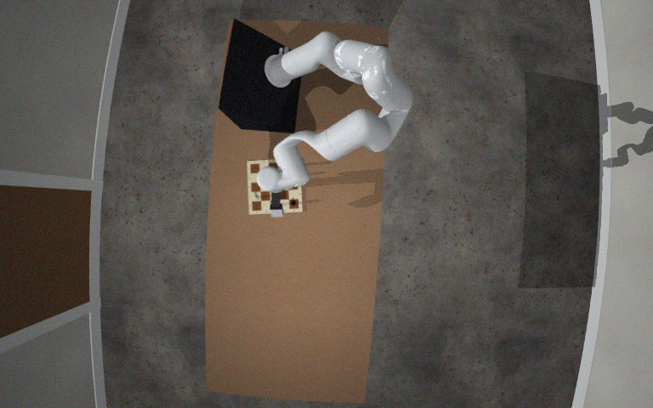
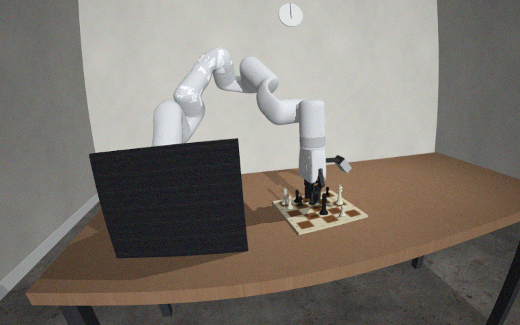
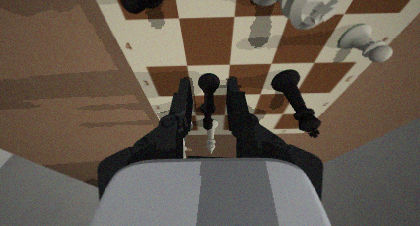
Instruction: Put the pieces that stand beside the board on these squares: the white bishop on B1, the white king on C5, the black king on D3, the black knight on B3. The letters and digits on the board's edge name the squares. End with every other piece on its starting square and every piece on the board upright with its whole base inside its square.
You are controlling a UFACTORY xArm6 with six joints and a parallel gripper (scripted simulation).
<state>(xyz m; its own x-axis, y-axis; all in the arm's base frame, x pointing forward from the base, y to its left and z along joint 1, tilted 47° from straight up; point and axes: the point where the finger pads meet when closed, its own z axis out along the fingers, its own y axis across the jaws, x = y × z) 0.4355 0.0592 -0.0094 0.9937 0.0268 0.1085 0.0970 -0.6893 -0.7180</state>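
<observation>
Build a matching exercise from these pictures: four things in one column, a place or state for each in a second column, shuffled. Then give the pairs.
Things
1. gripper
2. black panel
3. chessboard
4. round white disc

Places or states
A. high on the back wall
B. lying flat on the table
C. open, fingers on either side of a black piece
D. standing upright in front of the arm

Pairs: 1-C, 2-D, 3-B, 4-A

Brown-and-cream chequered board [image 2: 345, 220] on a tan wood-grain table [image 2: 416, 209]
White arm [image 2: 271, 100], black gripper [image 3: 209, 104], black screen [image 2: 166, 197], speckled grey floor [image 1: 472, 303], black and white pieces
</observation>
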